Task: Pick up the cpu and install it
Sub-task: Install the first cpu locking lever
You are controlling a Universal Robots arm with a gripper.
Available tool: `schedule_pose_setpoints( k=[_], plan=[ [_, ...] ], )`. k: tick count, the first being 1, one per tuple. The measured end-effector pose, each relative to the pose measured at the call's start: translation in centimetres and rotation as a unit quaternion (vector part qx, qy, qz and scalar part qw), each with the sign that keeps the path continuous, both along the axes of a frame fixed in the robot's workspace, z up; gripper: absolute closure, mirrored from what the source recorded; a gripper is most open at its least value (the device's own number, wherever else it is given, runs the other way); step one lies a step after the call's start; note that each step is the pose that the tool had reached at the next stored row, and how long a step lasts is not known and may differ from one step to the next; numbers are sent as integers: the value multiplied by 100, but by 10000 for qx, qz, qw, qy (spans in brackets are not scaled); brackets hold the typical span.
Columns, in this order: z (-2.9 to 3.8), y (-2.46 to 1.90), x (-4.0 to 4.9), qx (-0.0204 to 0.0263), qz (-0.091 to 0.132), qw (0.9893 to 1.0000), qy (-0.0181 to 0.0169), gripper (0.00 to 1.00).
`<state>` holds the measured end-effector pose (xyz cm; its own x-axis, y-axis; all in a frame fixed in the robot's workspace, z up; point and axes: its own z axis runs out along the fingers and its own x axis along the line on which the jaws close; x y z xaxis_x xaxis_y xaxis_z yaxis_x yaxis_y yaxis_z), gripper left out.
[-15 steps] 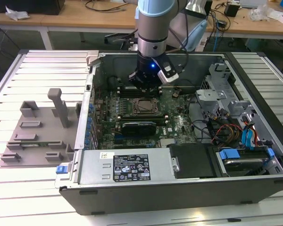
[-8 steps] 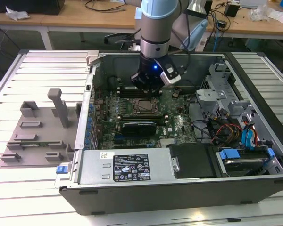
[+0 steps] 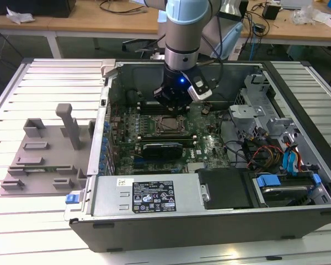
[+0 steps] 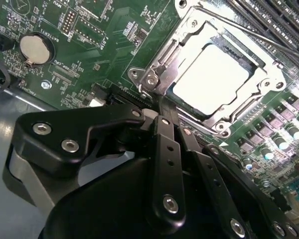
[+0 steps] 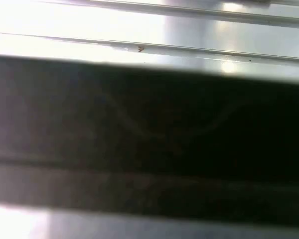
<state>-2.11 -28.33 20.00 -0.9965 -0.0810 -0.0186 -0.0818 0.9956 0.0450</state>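
Silvery cpu [image 4: 220, 75] flat inside metal socket frame [image 4: 269, 74].

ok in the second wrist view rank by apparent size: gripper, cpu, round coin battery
1. gripper, though it sits nearest the camera, which inflates it
2. cpu, in the socket
3. coin battery

Arm [image 3: 182, 27] comes down vertical from top of exterior view, wrist pointing straight down. Gripper [image 4: 162, 107] black, linkage-type; in second wrist view its fingers [image 4: 165, 149] sit pressed together, no gap btwn tips.
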Motion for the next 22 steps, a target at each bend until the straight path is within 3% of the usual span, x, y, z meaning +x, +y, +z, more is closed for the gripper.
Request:
schedule_pose_setpoints(
  k=[3,6,8,13,15,22],
  plan=[
    [20,9,5,16,1,10000,0,89],
    [130,8,4,11,0,10000,-3,89],
    [165,8,4,-6,0,10000,-2,89],
    [170,-25,4,-141,0,9999,-3,89],
    [170,-45,4,-148,0,9999,-3,89],
    [223,-46,4,-148,0,9999,-3,89]
  ],
)
